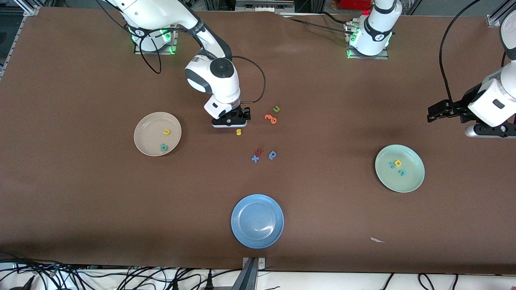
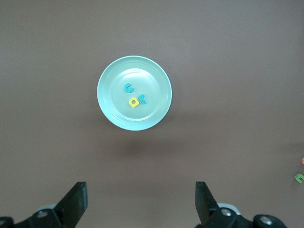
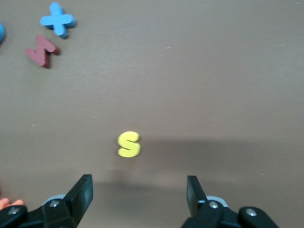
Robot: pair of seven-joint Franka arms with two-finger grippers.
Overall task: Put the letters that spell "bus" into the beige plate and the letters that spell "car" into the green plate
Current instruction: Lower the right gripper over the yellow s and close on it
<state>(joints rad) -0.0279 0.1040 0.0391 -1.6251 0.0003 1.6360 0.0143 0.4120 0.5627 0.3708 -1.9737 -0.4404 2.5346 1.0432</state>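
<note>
The beige plate (image 1: 150, 125) holds a yellow "u" (image 1: 166, 131) and a teal "b" (image 1: 163, 147). A yellow "s" (image 1: 238, 132) (image 3: 128, 144) lies flat on the brown table, free of any grip. My right gripper (image 1: 231, 122) (image 3: 140, 187) hangs low over the table right beside it, open, with nothing between its fingers. The green plate (image 1: 412, 178) (image 2: 108, 104) holds a yellow "a" (image 1: 398, 162) (image 2: 134, 102), a teal "c" (image 2: 128, 88) and a teal "r" (image 2: 142, 99). My left gripper (image 1: 436, 112) (image 2: 141, 194) waits open and empty, high over the table at the left arm's end.
A blue plate (image 1: 257, 220) sits near the front edge. A blue "x" (image 1: 255, 158), a dark red letter (image 1: 259, 152) and a blue rounded letter (image 1: 273, 155) lie mid-table. Orange letters (image 1: 271, 118) and a green "u" (image 1: 276, 108) lie beside the right gripper.
</note>
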